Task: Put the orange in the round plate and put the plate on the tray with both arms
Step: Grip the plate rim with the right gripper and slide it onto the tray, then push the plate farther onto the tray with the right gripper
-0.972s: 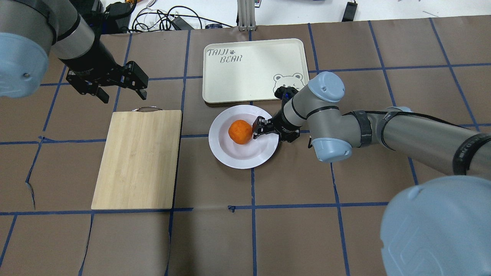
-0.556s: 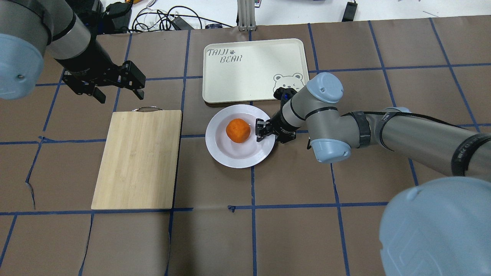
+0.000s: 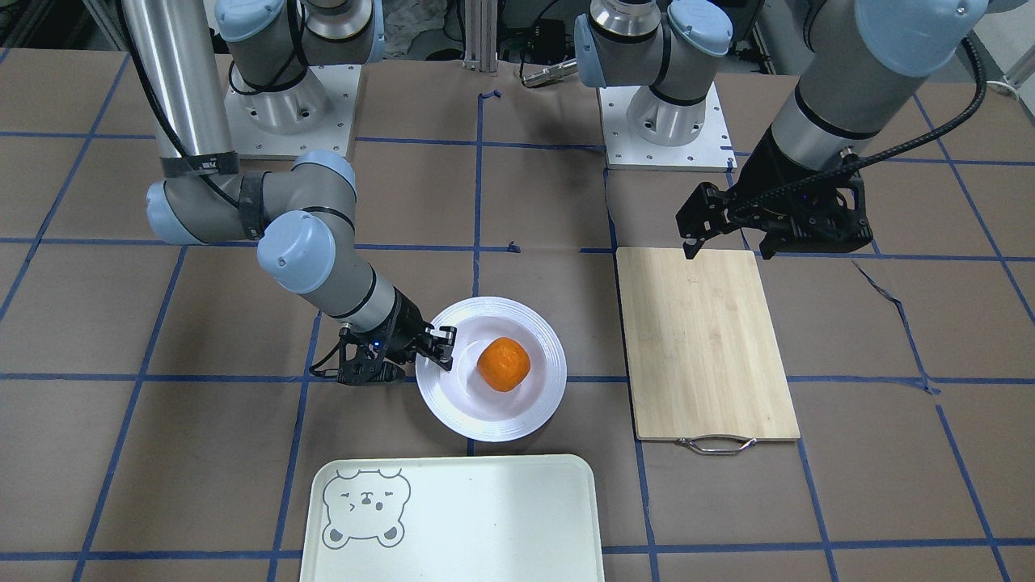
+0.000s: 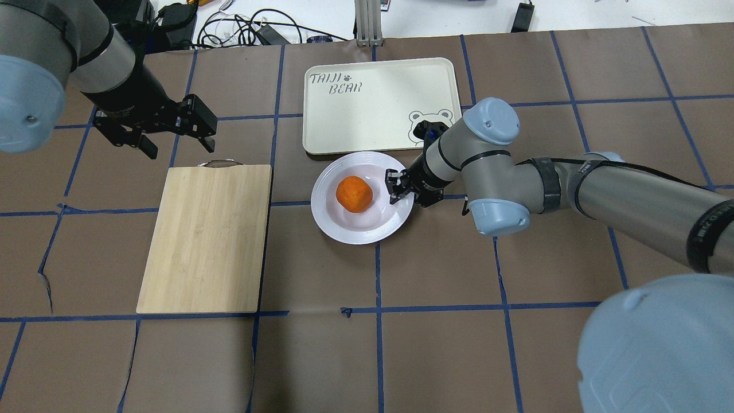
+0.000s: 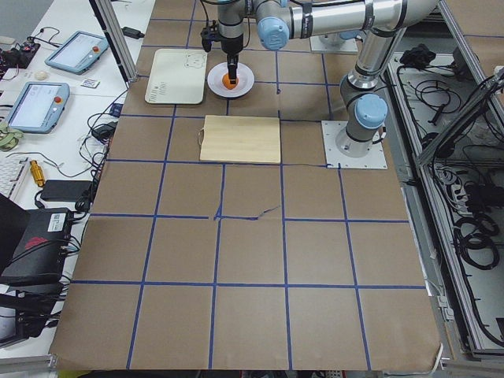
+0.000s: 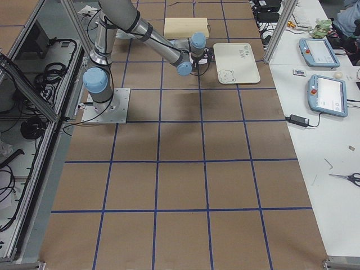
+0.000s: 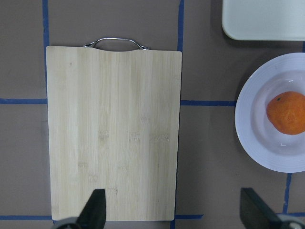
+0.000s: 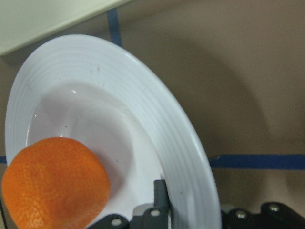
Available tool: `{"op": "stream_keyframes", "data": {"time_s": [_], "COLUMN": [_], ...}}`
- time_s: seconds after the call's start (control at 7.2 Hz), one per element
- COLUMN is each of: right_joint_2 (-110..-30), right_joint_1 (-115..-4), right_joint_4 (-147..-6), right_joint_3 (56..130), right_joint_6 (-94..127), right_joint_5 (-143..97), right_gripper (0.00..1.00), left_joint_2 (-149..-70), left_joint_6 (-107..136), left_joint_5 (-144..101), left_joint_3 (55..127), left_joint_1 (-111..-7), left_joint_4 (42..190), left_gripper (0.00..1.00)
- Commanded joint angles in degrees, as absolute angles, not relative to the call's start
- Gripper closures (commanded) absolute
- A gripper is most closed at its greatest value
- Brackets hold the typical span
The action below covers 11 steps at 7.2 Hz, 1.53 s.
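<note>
The orange [image 4: 354, 194] sits in the sunken centre of the round plate [image 4: 367, 235], which rests on the brown-papered counter [image 4: 436, 275] about midway along its width. The plate is just beside the robot-facing long edge of the tray [image 4: 378, 103] and not on it. The tray lies flat toward the counter's far edge from the robot, with its bear-face corner the one closest to the right arm [image 4: 631, 189]. The right end effector [image 4: 399, 184] is low at the plate's rim, on the side toward the robot's right. It is pinching that rim: the wrist view shows one of its fingers [image 8: 161, 202] lying over the ridged inner side of the rim, with the other part of the end effector outside and below the rim's edge. That finger is near the orange but apart from it. The left end effector [image 4: 180, 146] hangs above the counter toward the robot's left, over the metal-handled wooden cutting board [image 4: 206, 238]. Its fingers are spread wide and hold nothing. The board lies flat, well apart from the plate, with its handle pointing to the counter's far edge. Cables lie beyond that far edge.
</note>
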<state>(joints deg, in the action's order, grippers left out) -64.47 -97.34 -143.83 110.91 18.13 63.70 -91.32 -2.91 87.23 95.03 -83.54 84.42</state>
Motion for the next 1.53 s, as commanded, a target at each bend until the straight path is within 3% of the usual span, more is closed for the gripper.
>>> {"op": "stream_keyframes", "data": {"time_s": [0.0, 0.42, 0.83, 1.25, 1.39], "right_joint_2": [-65.13, -63.47, -48.65, -45.88, -45.79], "right_joint_1": [-95.9, -93.78, -92.99, -91.67, -91.58], "right_joint_4": [-141.86, -139.75, -139.22, -139.22, -139.13], "right_joint_3": [107.16, 98.57, 80.29, 79.36, 79.45], "right_joint_6": [20.46, 21.35, 21.27, 21.35, 21.62], "right_joint_5": [60.06, 59.76, 63.53, 63.63, 63.81], "right_gripper": [1.0, 1.0, 1.0, 1.0, 0.91], "left_joint_2": [-91.49, -91.58, -91.5, -91.58, -91.5], "left_joint_6": [-1.41, -1.06, -1.58, -1.58, -1.67], "left_joint_5": [87.27, 87.1, 87.28, 87.28, 87.19], "left_joint_3": [95.36, 95.36, 95.36, 95.36, 95.36], "left_joint_1": [-83.67, -83.5, -83.58, -83.58, -83.58], "left_joint_4": [84.46, 83.85, 84.37, 84.46, 84.46], "left_gripper": [0.0, 0.0, 0.0, 0.0, 0.0]}}
